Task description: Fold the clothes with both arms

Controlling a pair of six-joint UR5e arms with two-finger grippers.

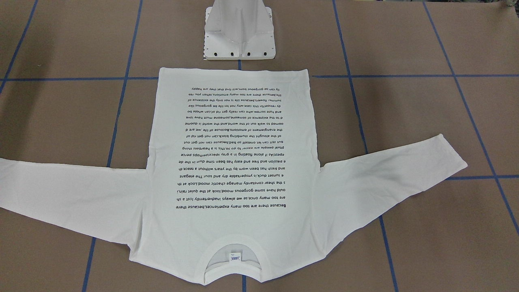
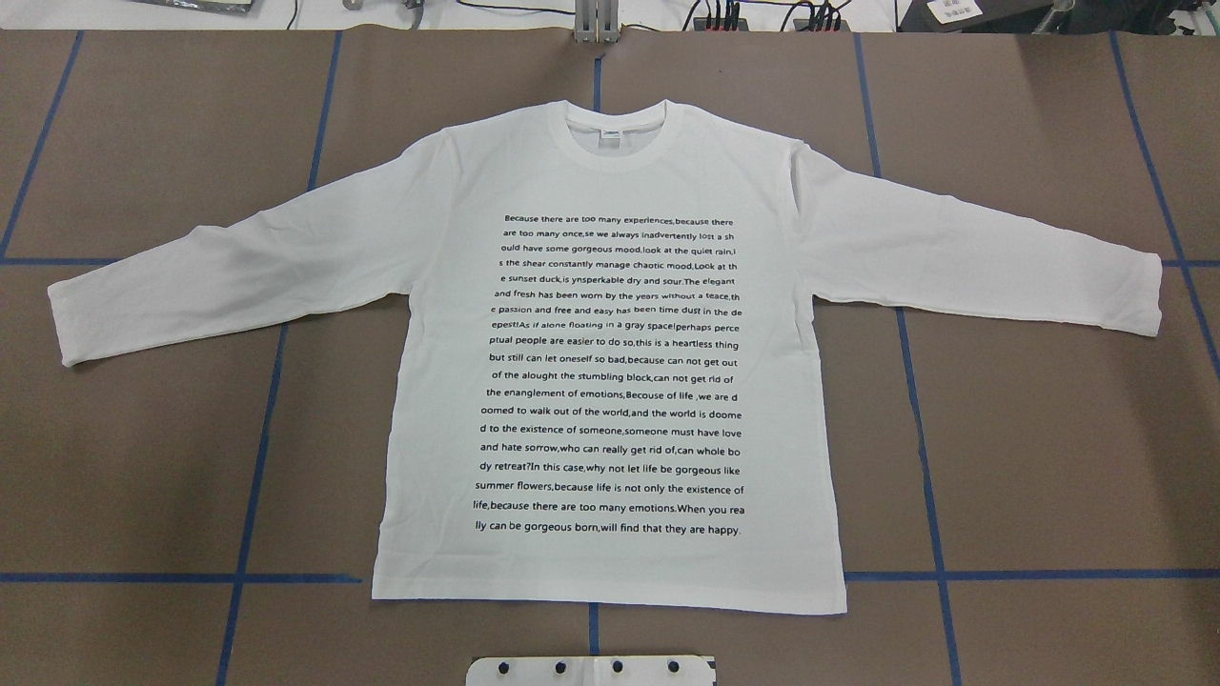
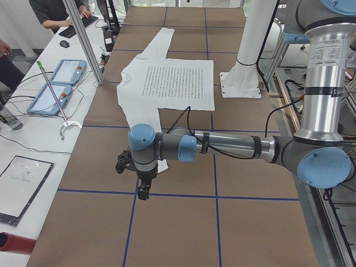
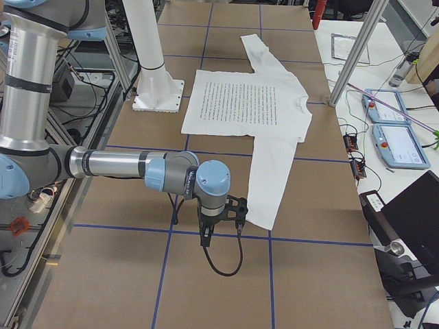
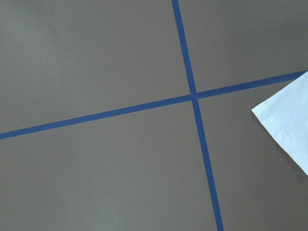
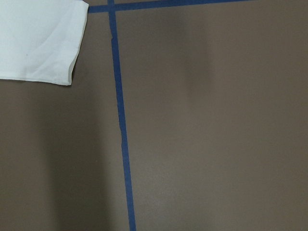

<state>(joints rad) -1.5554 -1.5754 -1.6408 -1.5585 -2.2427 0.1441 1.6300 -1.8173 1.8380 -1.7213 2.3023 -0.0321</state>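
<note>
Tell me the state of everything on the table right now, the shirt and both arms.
T-shirt, unfolded, flat on the table, printed side up, sleeves spread out.
left arm, poised over the table beside one sleeve cuff; jaws open or shut cannot be told.
right arm, poised beside the other cuff; jaws open.

There is one white T-shirt on one table. The shirt has two long sleeves, one round collar, one small tag and one block of black text, which counts nineteen lines. Two robot arms are seen: one left arm and one right arm. One white pedestal base shows four dark holes. Beside the table lie two blue-framed tablets.
</note>
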